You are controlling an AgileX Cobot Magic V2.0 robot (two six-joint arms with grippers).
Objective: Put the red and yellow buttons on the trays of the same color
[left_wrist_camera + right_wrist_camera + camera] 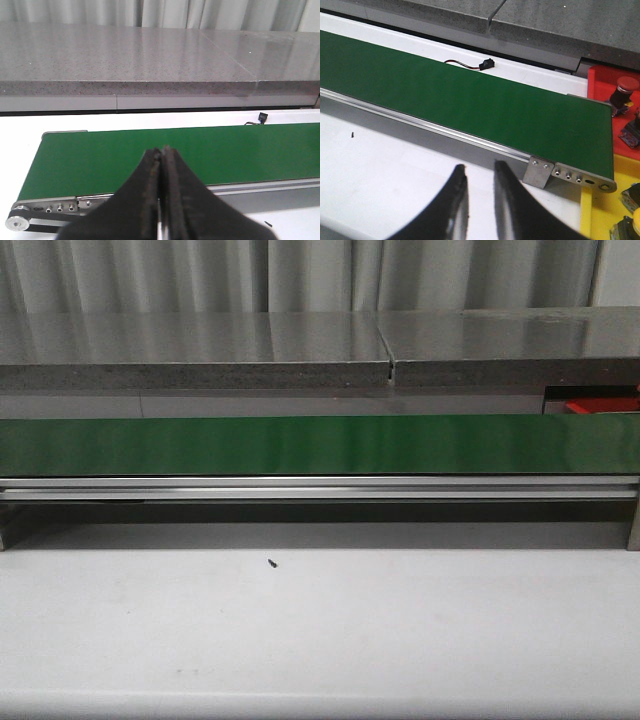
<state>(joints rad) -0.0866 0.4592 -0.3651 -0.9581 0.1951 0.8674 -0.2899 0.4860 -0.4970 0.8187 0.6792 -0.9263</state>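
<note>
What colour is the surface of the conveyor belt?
The conveyor belt is dark green, plain, without pattern. The right wrist view shows it best.

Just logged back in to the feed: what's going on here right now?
Nothing is being handled at the moment. The green belt is bare, with no buttons on it. The left gripper is held back in front of the belt with fingers closed and empty. The right gripper hovers over the white table, slightly open and empty. Beyond the belt's right end, a red tray holds a red button, with a yellow tray beside it.
</note>
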